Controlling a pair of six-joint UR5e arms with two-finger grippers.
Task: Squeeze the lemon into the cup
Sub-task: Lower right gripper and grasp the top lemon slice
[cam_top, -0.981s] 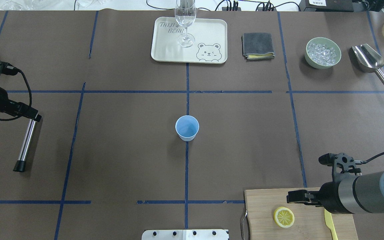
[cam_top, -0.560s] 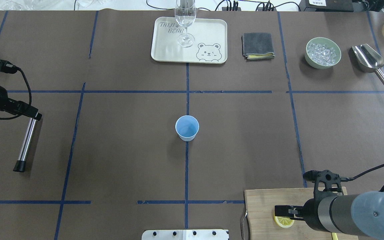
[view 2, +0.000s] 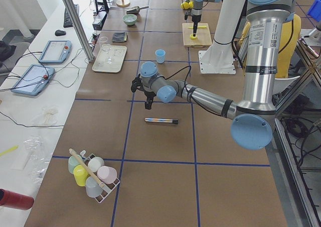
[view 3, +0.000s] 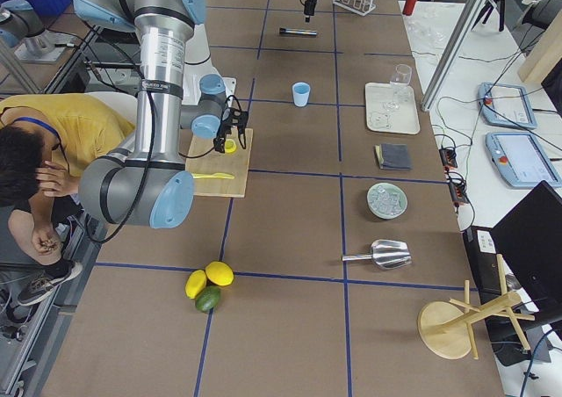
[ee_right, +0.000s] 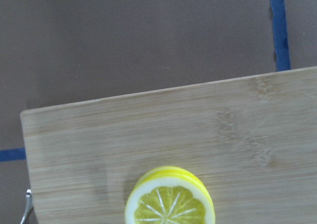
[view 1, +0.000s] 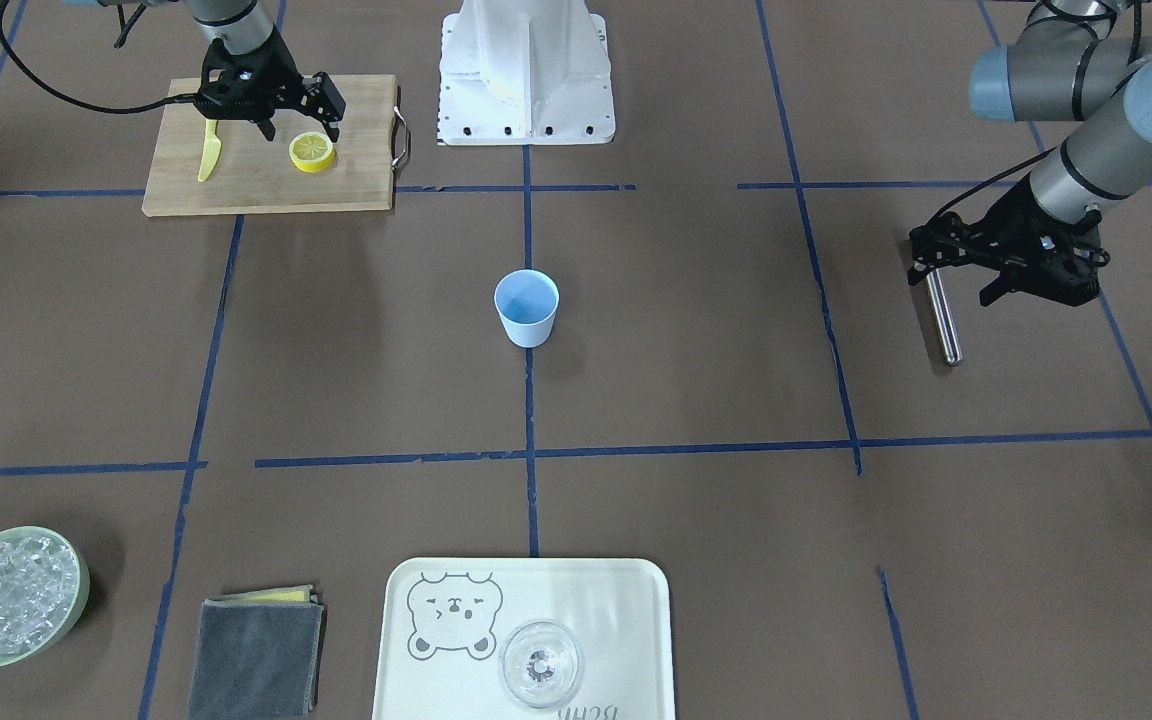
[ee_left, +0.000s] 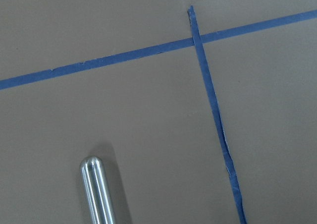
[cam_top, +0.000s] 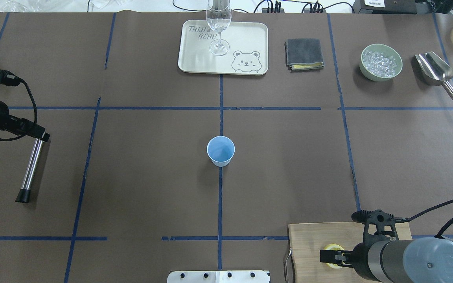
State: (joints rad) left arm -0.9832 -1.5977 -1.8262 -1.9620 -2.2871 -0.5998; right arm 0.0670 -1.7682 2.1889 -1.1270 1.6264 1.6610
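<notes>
The lemon point(view 1: 312, 151) is a thick cut piece lying flat on the wooden cutting board point(view 1: 236, 185). It fills the bottom of the right wrist view point(ee_right: 170, 204). My right gripper point(view 1: 301, 125) is open just above the piece, one finger to each side. In the overhead view the right gripper point(cam_top: 330, 256) covers most of the lemon point(cam_top: 333, 247). The light-blue cup point(cam_top: 220, 150) stands upright and alone at the table's middle. My left gripper point(view 1: 954, 282) is open and empty over one end of a metal rod point(view 1: 941, 315).
A yellow plastic knife point(view 1: 208, 150) lies on the board beside the lemon. A cream tray point(cam_top: 250, 43) with a clear glass point(cam_top: 218, 23), a grey cloth point(cam_top: 304, 53), a green bowl of ice point(cam_top: 381, 62) and a metal scoop point(cam_top: 437, 72) line the far edge.
My right gripper has moved back toward the robot's side and over the lemon piece, which it now mostly covers in the overhead view. The left arm has barely moved.
</notes>
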